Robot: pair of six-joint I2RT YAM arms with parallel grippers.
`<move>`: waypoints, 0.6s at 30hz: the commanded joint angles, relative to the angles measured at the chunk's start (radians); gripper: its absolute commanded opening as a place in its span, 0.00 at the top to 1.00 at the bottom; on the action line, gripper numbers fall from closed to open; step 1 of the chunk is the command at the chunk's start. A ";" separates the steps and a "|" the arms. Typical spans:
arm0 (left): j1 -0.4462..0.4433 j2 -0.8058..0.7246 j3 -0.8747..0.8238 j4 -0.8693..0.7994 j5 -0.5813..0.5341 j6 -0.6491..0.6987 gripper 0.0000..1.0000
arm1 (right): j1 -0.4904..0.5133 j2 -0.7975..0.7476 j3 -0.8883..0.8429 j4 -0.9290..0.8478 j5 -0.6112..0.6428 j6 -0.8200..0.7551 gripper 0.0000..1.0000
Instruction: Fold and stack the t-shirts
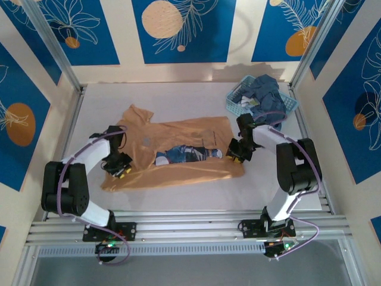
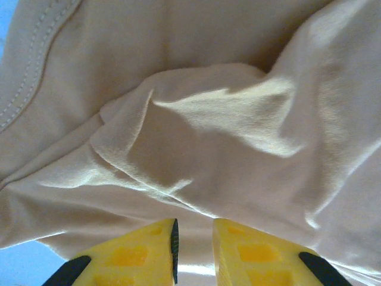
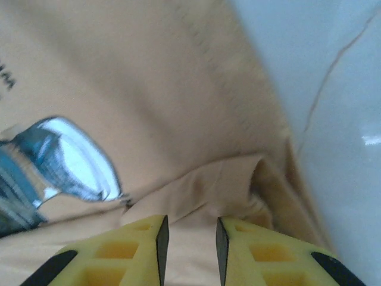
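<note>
Jaws narrowly parted, your left gripper [image 2: 194, 253] and right gripper [image 3: 189, 250] are hovering over the tan-orange cotton t-shirt [image 1: 178, 143]; overhead, dusty-blue shirts [image 1: 265, 92] are filling the light-blue lattice basket [image 1: 237, 95].

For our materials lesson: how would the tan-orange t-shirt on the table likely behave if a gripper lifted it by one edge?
The tan-orange t-shirt would probably droop, not stay flat: it already lies creased. Its thin folds suggest it is light. Pushed, it would likely bunch rather than slide whole.
</note>
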 commanded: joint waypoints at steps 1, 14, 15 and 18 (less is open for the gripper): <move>0.014 -0.002 -0.033 -0.016 -0.034 -0.016 0.78 | -0.014 0.066 0.043 -0.008 0.051 -0.013 0.73; 0.137 0.101 -0.065 0.031 -0.195 0.078 0.79 | -0.016 0.129 0.091 -0.070 0.056 -0.027 0.80; 0.139 0.095 -0.064 0.019 -0.203 0.079 0.79 | -0.009 0.127 0.089 -0.082 0.038 -0.023 0.80; 0.145 0.058 -0.070 -0.042 -0.262 0.050 0.78 | 0.022 0.115 0.083 -0.131 0.001 -0.014 0.80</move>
